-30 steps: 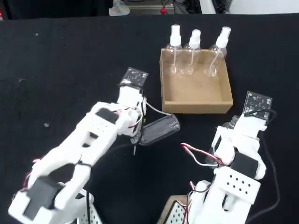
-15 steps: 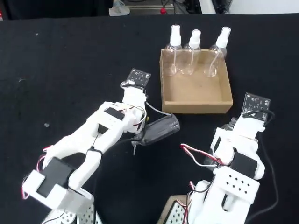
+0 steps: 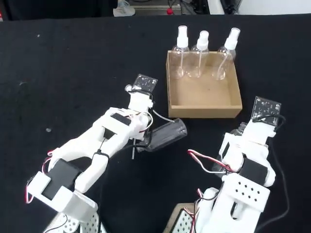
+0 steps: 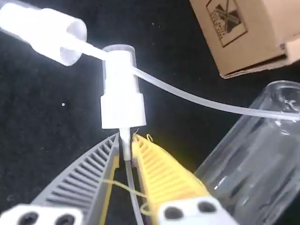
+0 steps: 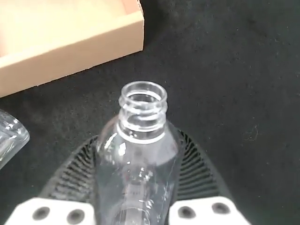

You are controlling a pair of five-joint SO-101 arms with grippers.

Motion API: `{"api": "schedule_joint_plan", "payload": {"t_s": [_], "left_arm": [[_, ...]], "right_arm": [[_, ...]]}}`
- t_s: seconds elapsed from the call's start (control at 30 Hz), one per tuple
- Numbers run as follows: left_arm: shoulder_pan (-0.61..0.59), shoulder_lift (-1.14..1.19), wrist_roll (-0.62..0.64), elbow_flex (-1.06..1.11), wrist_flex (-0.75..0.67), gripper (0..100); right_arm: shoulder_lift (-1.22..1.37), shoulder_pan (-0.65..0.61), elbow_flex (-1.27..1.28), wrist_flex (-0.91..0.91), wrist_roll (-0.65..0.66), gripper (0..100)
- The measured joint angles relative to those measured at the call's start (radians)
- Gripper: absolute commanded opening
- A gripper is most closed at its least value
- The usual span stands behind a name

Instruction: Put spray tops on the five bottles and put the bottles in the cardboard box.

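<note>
Slowly the left fingers, clamped on the tube of the white plastic spray top, had edged down towards the table at centre. The right fingers gripped the uncapped clear plastic bottle lower right, so capping looked near.

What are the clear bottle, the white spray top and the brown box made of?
The clear open-necked bottle looks like glossy transparent plastic, perhaps glass: the dark table shows through and its threads glint. The white spray top seems smooth opaque plastic, with a thin translucent tube. The brown open box looks like matte cardboard, with folded flat walls.
</note>
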Motion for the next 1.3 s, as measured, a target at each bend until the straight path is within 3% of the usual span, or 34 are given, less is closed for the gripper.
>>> {"api": "schedule_joint_plan", "payload": {"t_s": [0.13,0.43,0.53,0.67,0.87,1.07,1.3], "left_arm": [[-0.008,-0.015,-0.003,0.0,0.046,3],[-0.175,-0.319,-0.003,0.014,0.407,3],[-0.255,-0.396,-0.077,0.04,0.503,3],[-0.393,-0.433,-0.207,0.081,0.543,6],[-0.532,-0.437,-0.242,0.172,0.551,28],[-0.651,-0.446,-0.308,0.183,0.571,25],[-0.666,-0.443,-0.382,-0.037,0.801,25]], "right_arm": [[0.0,0.0,0.0,0.0,0.0,1.1],[0.0,0.0,0.009,0.0,0.0,1.1],[0.0,0.0,0.009,-0.003,0.0,1.1],[0.0,0.0,0.009,-0.009,0.0,1.1],[0.0,0.0,0.009,-0.009,0.0,1.1],[0.0,0.0,0.009,-0.009,0.0,1.1],[0.0,0.0,0.009,-0.009,0.0,1.1]]}}
